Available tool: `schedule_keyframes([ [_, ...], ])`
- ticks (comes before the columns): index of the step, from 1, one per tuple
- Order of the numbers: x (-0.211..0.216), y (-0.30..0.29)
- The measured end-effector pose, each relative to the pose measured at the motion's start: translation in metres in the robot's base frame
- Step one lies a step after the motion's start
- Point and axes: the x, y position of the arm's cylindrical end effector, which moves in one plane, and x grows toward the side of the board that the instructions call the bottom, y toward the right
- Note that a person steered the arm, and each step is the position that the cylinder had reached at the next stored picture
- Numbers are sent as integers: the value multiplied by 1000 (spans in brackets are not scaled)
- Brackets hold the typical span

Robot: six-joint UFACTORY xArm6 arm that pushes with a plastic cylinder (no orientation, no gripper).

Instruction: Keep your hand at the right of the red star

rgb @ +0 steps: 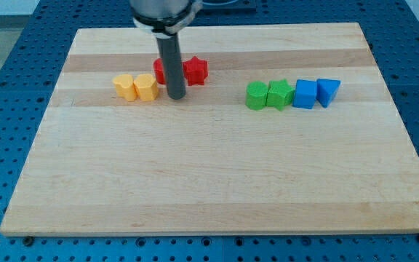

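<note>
The red star (195, 70) lies flat near the board's (209, 196) top edge. My tip (177, 97), grasping nothing, rests just below-left of it. Bare wood spreads rightward.

The rod (172, 65) covers the middle of the red pair, hiding most of the left red block (159, 70); its shape cannot be determined. The red star (196, 70) loses its left edge behind the rod. The arm's upper body is cut off by the view's top.
</note>
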Motion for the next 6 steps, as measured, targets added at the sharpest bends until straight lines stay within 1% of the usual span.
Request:
schedule_keyframes([
  [1, -7, 26],
  [3, -17, 56],
  [5, -63, 72],
  [6, -78, 72],
])
